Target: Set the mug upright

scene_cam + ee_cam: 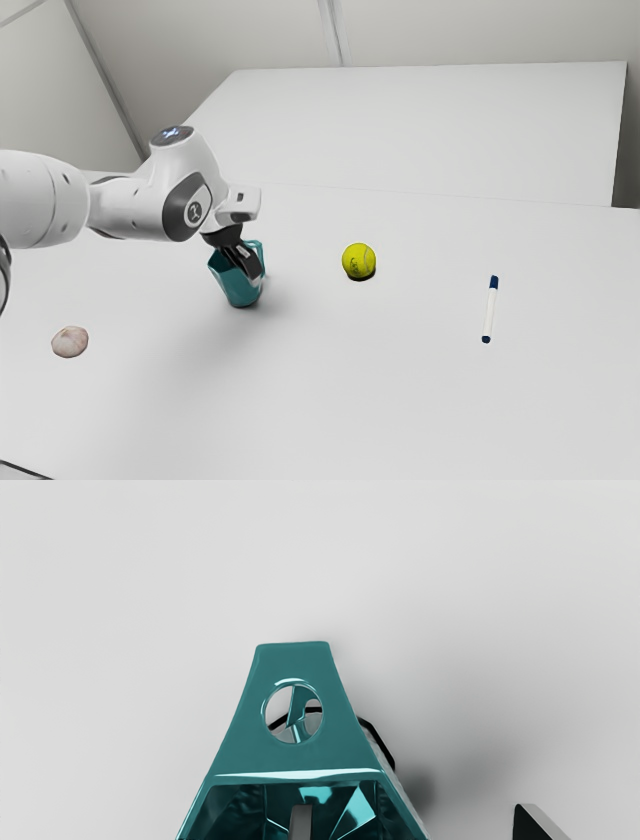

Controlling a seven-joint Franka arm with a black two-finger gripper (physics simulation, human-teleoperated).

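teal mug (240,287), yellow ball (358,260), white marker (490,312) with blue ends

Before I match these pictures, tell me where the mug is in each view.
Exterior view: the mug is on the exterior view's left of the yellow ball, below the arm's hand.
Wrist view: one finger is over or in its opening; the other stands outside it.
Shared landmark: the gripper, at the mug in both.

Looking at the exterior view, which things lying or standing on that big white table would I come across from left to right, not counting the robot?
A small pale roundish object → the teal mug → the yellow-green ball → the white pen with dark blue ends.
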